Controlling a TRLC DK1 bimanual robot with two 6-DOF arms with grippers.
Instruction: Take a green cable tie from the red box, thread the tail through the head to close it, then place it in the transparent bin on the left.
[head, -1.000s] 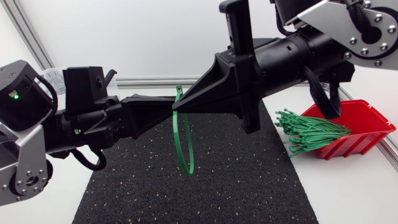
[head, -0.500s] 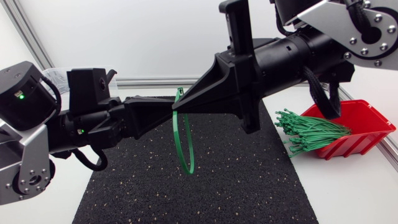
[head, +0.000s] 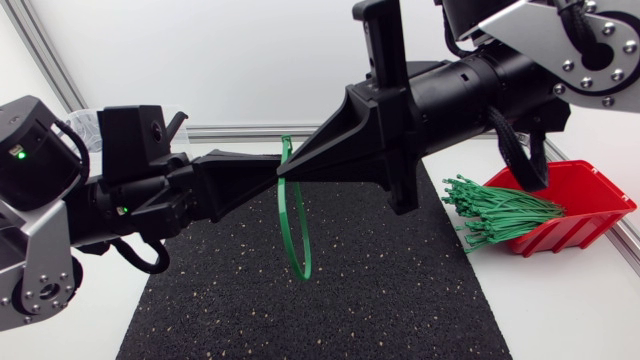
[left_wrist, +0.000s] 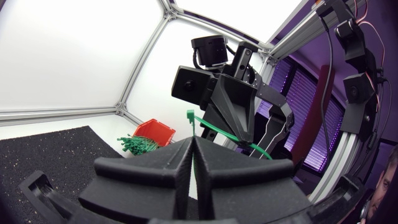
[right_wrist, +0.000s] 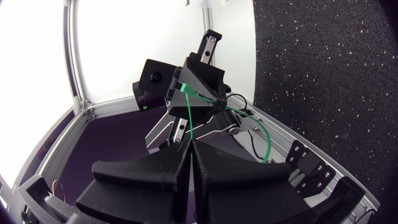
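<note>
A green cable tie (head: 294, 222) hangs as a curved loop above the black mat (head: 360, 300), held up where my two grippers meet tip to tip. My left gripper (head: 277, 172) comes in from the left and is shut on the tie's upper part. My right gripper (head: 291, 170) faces it from the right, also shut on the tie. In the left wrist view the tie (left_wrist: 214, 129) runs from my left gripper (left_wrist: 191, 142) to the right gripper (left_wrist: 231, 106). The right wrist view shows the tie (right_wrist: 188, 115) rising from my right gripper (right_wrist: 189, 144). The red box (head: 580, 205) stands at the right.
A bundle of several green ties (head: 500, 212) spills from the red box over the white table beside the mat. A clear plastic object (head: 88, 126), mostly hidden, shows behind my left arm at the back left. The mat's front lies open below the hanging loop.
My left arm's wrist shifted slightly right and came back. The tie and the right arm have hardly moved.
</note>
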